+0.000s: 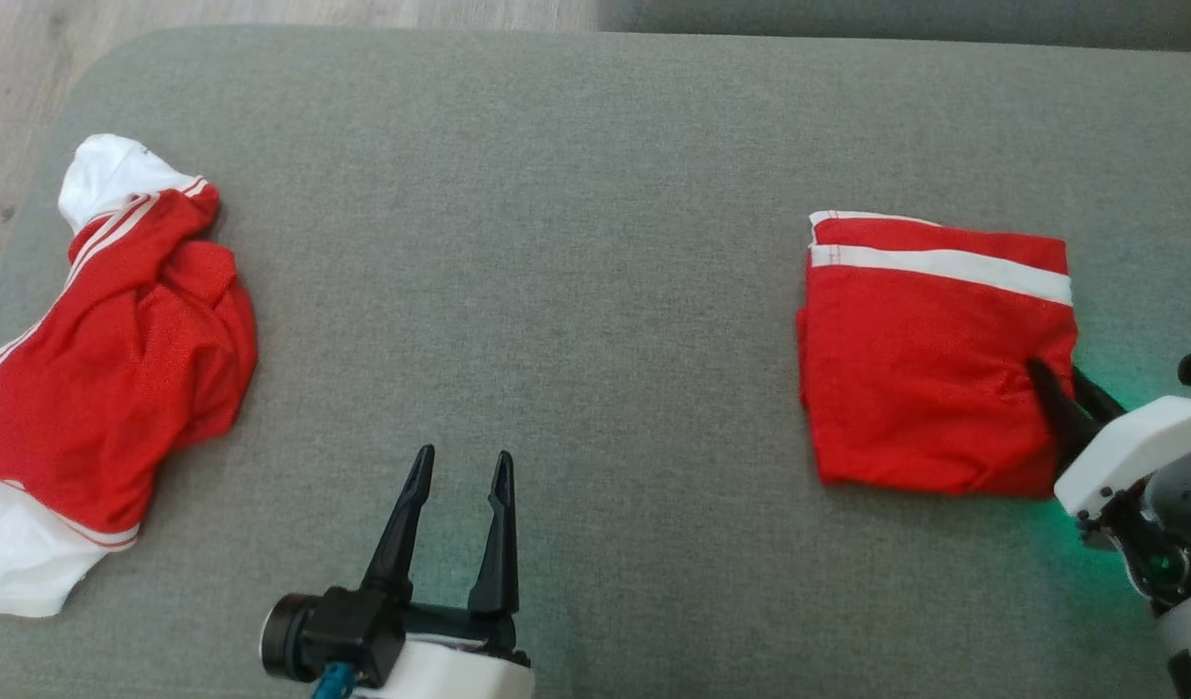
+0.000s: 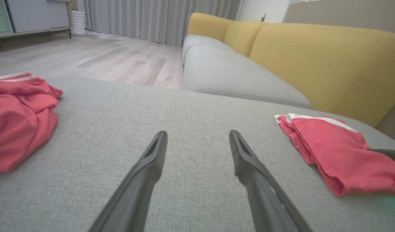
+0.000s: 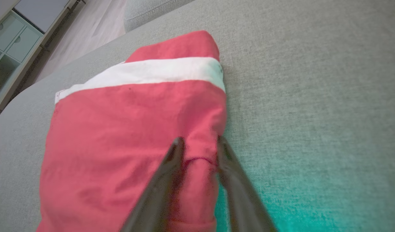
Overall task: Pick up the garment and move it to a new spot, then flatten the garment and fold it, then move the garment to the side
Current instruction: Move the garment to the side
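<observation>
Fingers (image 3: pixel 166 167) of my right gripper (image 3: pixel 199 145) are standing narrowly apart, straddling a small ridge of red cloth at the right edge of the folded garment (image 1: pixel 930 369); whether they are truly pinching it I cannot tell. It is lying square on the right side of the grey cushion (image 1: pixel 556 243), white band toward the far edge. I am judging it light, soft and limp, apt to slump open if lifted by one layer, so the hold should be catching every layer at that edge. My left gripper (image 1: pixel 459 466) is hovering wide open and empty, and a crumpled garment (image 1: pixel 110 369) is lying far left.
</observation>
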